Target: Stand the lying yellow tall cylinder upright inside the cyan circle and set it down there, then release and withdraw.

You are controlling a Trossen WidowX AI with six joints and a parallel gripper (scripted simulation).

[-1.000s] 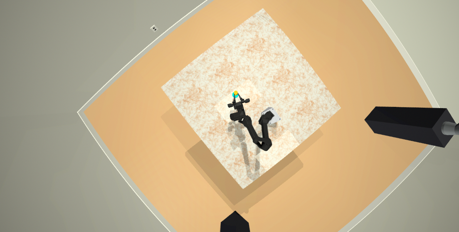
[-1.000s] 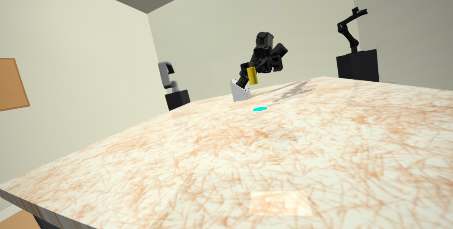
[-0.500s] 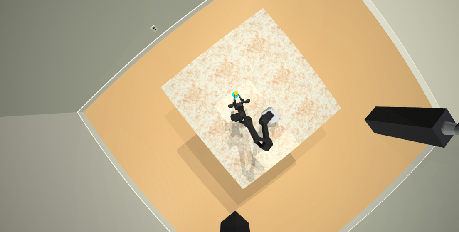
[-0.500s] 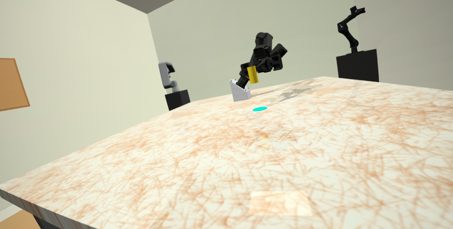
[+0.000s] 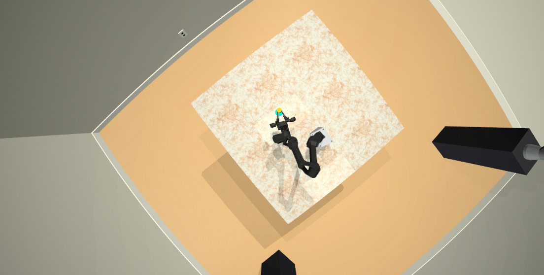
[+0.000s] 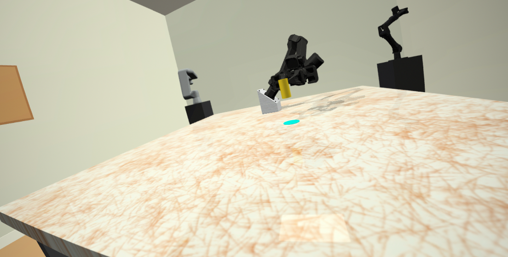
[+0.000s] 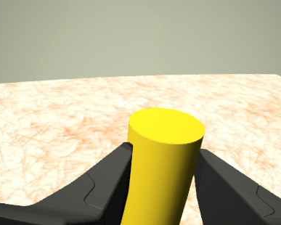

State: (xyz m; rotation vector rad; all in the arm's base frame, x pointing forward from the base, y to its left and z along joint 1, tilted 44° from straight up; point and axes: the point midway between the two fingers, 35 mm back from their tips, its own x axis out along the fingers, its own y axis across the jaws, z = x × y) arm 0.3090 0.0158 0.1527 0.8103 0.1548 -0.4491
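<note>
The yellow tall cylinder [image 5: 279, 110] [image 6: 284, 89] [image 7: 159, 181] is held in the air, close to upright. The exterior view shows a gap between its lower end and the table. My gripper [image 5: 280, 112] [image 7: 163, 154] is shut on it, with one finger on each side. The cyan circle [image 5: 276, 113] [image 6: 291, 122] lies flat on the table below. From above, the cylinder covers the far part of the circle. In the wrist view the cylinder's flat end face shows, its lower part runs out of the frame and the circle is not seen.
The speckled table [image 5: 304, 55] [image 6: 213, 183] carries the arm's light grey wedge base [image 5: 326, 137] [image 6: 269, 106]. Another black arm [image 6: 388, 34] on a black pedestal [image 6: 401, 73] and a grey arm [image 6: 185, 82] stand beyond the table.
</note>
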